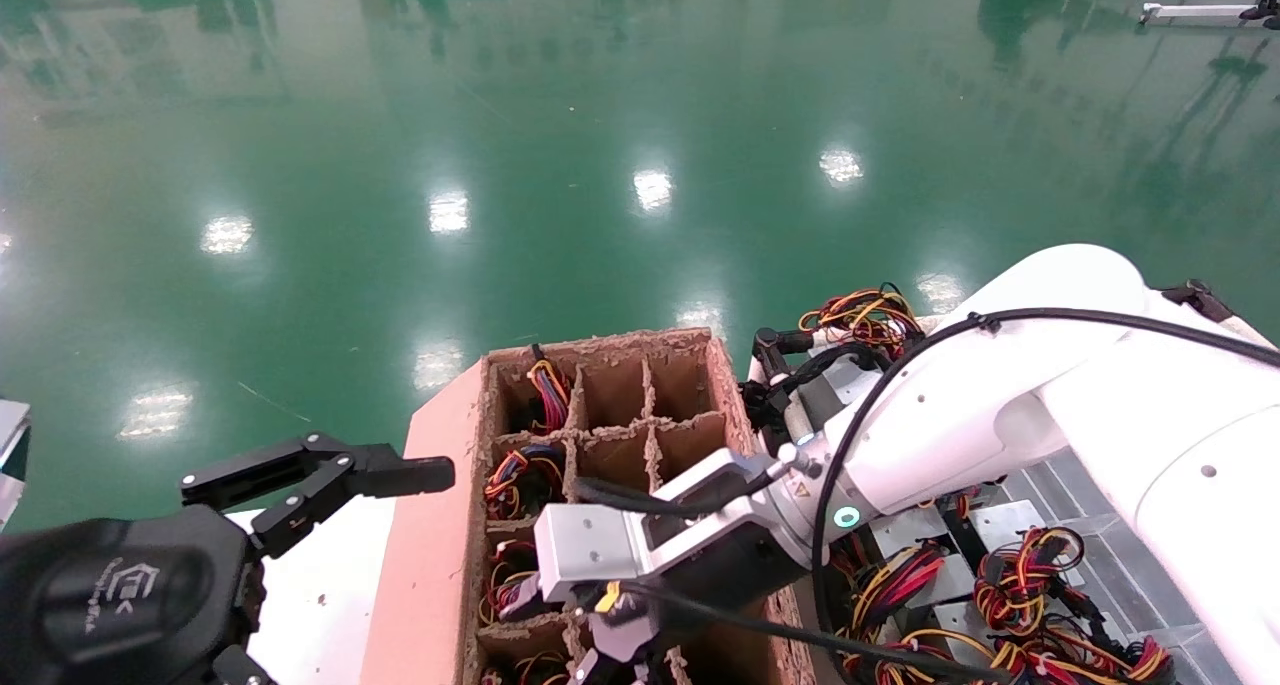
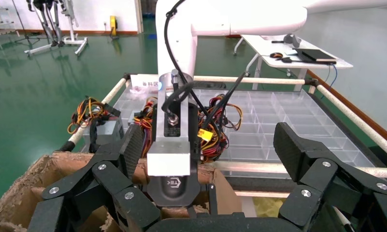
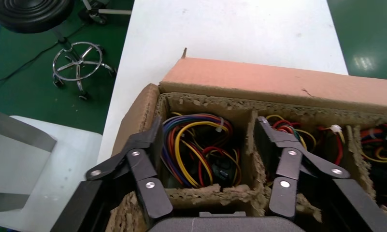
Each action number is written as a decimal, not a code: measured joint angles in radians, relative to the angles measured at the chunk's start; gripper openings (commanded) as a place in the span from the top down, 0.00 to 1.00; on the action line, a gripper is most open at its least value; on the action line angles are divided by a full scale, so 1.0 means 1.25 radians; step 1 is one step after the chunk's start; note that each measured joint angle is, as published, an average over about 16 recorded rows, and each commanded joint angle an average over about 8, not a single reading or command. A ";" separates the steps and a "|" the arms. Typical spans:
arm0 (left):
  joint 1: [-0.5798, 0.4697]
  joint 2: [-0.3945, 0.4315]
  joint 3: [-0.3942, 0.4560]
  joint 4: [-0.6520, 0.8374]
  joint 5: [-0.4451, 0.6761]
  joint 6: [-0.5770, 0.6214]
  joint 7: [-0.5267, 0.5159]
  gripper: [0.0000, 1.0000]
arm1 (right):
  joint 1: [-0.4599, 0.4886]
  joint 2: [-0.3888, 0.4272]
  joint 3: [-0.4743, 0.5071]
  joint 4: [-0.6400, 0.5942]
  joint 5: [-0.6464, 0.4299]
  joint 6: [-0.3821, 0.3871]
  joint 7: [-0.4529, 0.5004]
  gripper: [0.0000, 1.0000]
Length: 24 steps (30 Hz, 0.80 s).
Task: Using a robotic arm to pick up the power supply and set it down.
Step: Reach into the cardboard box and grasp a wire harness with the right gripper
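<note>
My right gripper (image 3: 208,128), on the robotic arm (image 1: 960,415) with its white links and green ring, hangs open over the cardboard box (image 3: 259,77). Its fingers (image 3: 148,145) span one cell at rim height. That cell holds a power supply (image 3: 196,150), of which only the bundle of red, yellow and blue wires shows. In the head view the right gripper (image 1: 610,655) is at the box's near end. More power supplies (image 1: 1020,565) lie in the tray on the right. My left gripper (image 1: 320,475) is open and holds nothing, left of the box.
The cardboard box (image 1: 440,565) has several cells, some with wire bundles. A clear compartment tray (image 2: 288,121) with a tube frame stands beyond it. A white table (image 3: 230,29) lies under the box. A black stool (image 3: 32,12) stands on the green floor.
</note>
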 measured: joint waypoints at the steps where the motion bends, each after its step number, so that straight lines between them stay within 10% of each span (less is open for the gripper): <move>1: 0.000 0.000 0.000 0.000 0.000 0.000 0.000 0.00 | 0.000 -0.001 -0.004 0.002 0.002 0.002 0.000 0.82; 9: 0.000 0.000 0.000 0.000 0.000 0.000 0.000 0.00 | 0.002 -0.004 -0.037 0.020 0.015 0.019 0.008 0.12; 14: 0.000 0.000 0.000 0.000 0.000 0.000 0.000 0.00 | 0.004 -0.004 -0.056 0.030 0.021 0.030 0.015 0.00; 22: 0.000 0.000 0.000 0.000 0.000 0.000 0.000 0.00 | 0.010 -0.005 -0.085 0.046 0.026 0.055 0.023 0.95; 24: 0.000 0.000 0.000 0.000 0.000 0.000 0.000 0.00 | 0.011 -0.005 -0.092 0.050 0.026 0.062 0.025 1.00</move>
